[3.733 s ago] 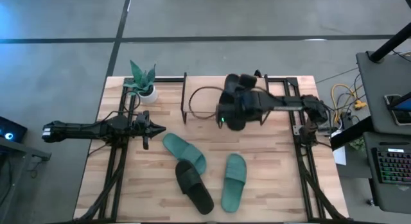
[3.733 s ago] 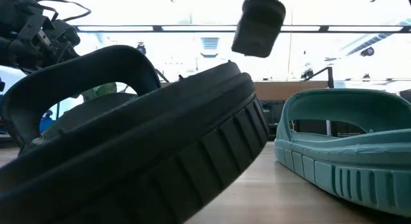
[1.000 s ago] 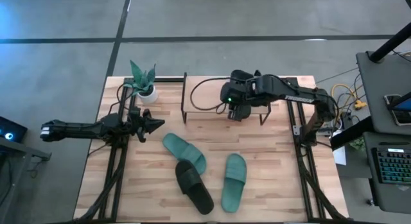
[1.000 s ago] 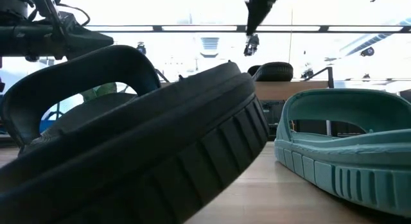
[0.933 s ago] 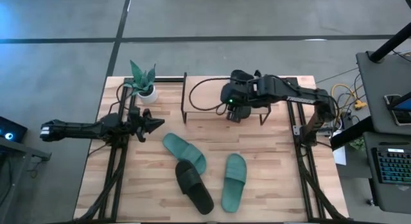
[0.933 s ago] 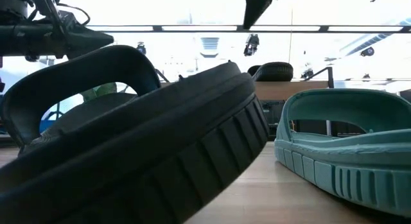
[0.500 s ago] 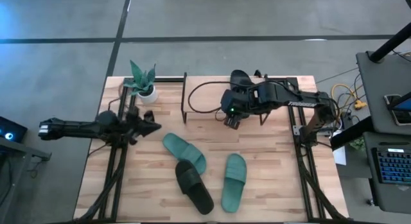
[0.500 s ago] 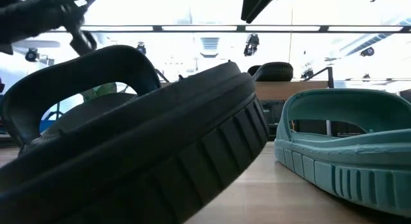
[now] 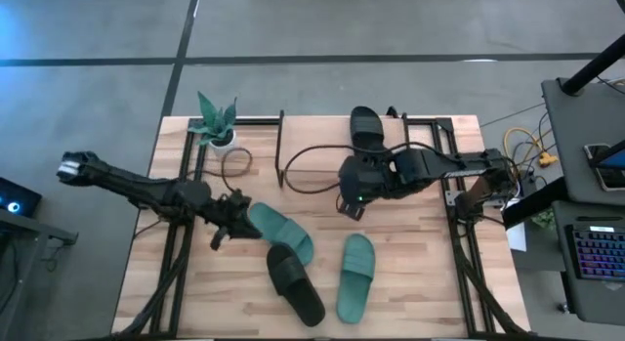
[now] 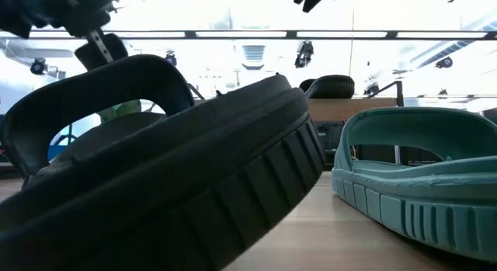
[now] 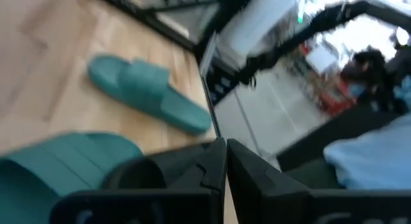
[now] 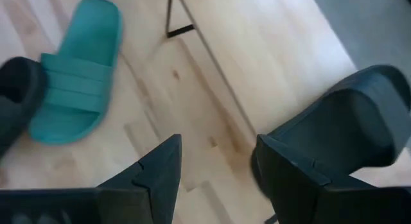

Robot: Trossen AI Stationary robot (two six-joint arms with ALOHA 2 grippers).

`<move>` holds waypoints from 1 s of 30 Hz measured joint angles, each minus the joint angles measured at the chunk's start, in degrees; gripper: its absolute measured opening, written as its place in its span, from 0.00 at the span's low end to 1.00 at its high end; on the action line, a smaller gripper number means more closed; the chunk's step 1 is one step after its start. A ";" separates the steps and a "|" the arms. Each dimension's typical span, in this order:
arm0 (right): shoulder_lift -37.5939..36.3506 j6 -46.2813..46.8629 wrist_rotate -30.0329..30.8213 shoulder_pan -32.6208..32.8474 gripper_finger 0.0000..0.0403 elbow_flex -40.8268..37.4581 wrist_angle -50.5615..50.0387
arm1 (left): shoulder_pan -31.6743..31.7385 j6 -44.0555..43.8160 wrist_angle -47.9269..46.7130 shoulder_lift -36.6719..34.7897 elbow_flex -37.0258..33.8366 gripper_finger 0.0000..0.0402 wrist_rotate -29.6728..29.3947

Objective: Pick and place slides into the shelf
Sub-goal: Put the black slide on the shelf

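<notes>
One black slide (image 9: 366, 126) lies on the shelf's (image 9: 317, 141) top board at the far middle; it also shows in the low view (image 10: 330, 86). A teal slide (image 9: 280, 232), the other black slide (image 9: 295, 282) and a second teal slide (image 9: 355, 276) lie soles down on the table. My left gripper (image 9: 232, 230) is shut and empty just left of the first teal slide's end. My right gripper (image 9: 352, 199) is open and empty, above the table just near of the shelf.
A small potted plant (image 9: 217, 126) stands at the far left. Cable loops (image 9: 234, 163) lie by the shelf's left side. Bare wood shows between the shelf and the slides. Black frame rails (image 9: 176, 253) run along both table sides.
My left gripper has swung toward the table's near edge and right, rising beside the left teal slide's end. My right gripper has drawn back from the shelf toward the near edge, leaving the black slide lying on the shelf top.
</notes>
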 joint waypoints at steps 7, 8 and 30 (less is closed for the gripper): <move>0.48 7.23 0.04 4.72 0.48 -0.16 -0.82 | -5.39 1.57 -0.12 11.44 0.98 0.00 -6.82; 0.46 8.51 0.04 5.66 0.48 -0.16 -1.40 | -6.27 1.45 0.16 13.04 1.00 0.00 -7.58; 0.37 19.31 4.55 17.70 0.48 -1.23 -9.42 | -12.63 -4.71 16.04 35.49 4.92 0.06 -13.19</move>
